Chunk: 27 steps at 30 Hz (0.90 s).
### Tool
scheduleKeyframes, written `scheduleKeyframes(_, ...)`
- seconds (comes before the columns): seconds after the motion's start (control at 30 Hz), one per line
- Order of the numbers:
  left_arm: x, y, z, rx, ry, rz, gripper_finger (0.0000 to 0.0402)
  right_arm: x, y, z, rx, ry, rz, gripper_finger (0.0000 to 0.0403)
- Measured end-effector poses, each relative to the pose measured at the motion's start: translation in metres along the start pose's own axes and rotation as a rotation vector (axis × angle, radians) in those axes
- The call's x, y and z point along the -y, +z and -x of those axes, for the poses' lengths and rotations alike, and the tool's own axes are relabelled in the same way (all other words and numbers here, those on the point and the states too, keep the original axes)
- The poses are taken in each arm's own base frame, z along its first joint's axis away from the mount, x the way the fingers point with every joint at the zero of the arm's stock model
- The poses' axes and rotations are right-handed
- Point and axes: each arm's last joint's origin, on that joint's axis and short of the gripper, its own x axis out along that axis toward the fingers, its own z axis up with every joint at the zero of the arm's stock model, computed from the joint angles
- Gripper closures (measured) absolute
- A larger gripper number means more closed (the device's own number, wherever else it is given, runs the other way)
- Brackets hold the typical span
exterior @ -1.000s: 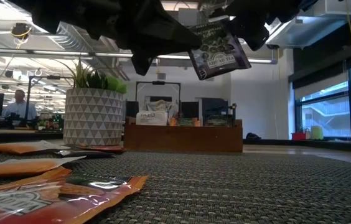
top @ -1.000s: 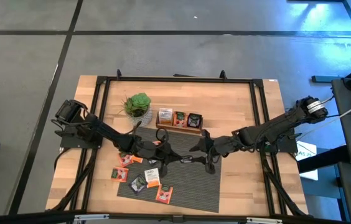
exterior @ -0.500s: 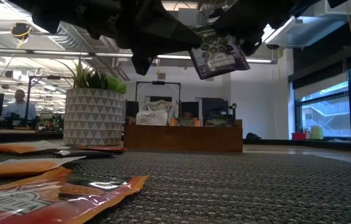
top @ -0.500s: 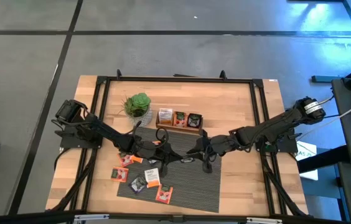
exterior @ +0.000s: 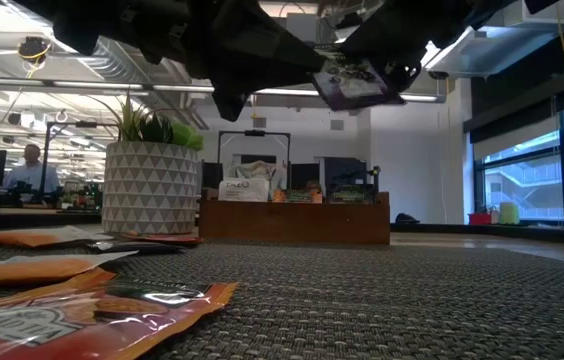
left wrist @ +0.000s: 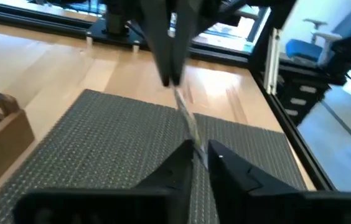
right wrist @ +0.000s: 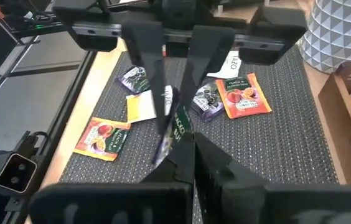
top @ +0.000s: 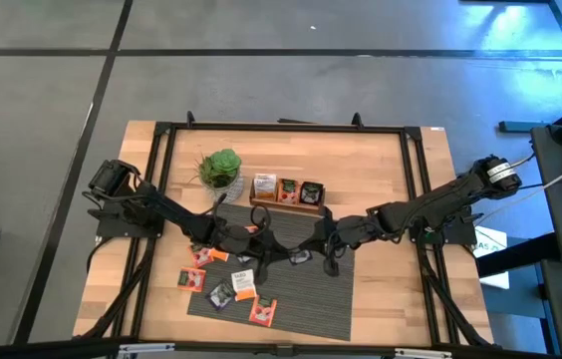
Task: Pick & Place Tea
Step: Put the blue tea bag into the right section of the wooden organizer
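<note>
Orange-red sachets (right wrist: 241,94) and dark purple ones (right wrist: 208,98) dot the grey woven mat (top: 306,294); the plant pot (exterior: 148,187) wears white-and-grey triangles.

no brand or number can be read for certain. the white sachet (right wrist: 233,61) lying among the others on the mat carries dark letters that look like "azo"; print on the other sachets is too small to read.

The right gripper (top: 313,249) has closed on the dark sachet (exterior: 355,84), which now apparently tilts flatter.
</note>
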Motion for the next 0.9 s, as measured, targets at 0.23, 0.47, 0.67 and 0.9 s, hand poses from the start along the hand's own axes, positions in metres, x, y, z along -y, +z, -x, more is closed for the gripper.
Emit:
scheduleKeyframes(0.23, -0.001, -0.001, 0.019, -0.010, -0.015, -0.005, 0.0289, 0.007, 0.001, 0.021, 0.014, -0.143, 0.056, 0.0399)
scheduleKeyframes(0.47, 0.010, -0.001, 0.039, 0.096, -0.045, -0.063, 0.0277, 0.033, -0.018, 0.058, 0.262, -0.319, 0.053, 0.0401)
scheduleKeyframes(0.67, 0.011, -0.001, 0.040, 0.100, -0.048, -0.097, 0.0281, 0.072, -0.048, 0.054, 0.312, -0.492, 0.061, 0.0401)
scheduleKeyframes(0.9, 0.012, 0.001, 0.040, 0.117, -0.050, -0.099, 0.0278, 0.101, -0.068, 0.046, 0.287, -0.507, 0.031, 0.0399)
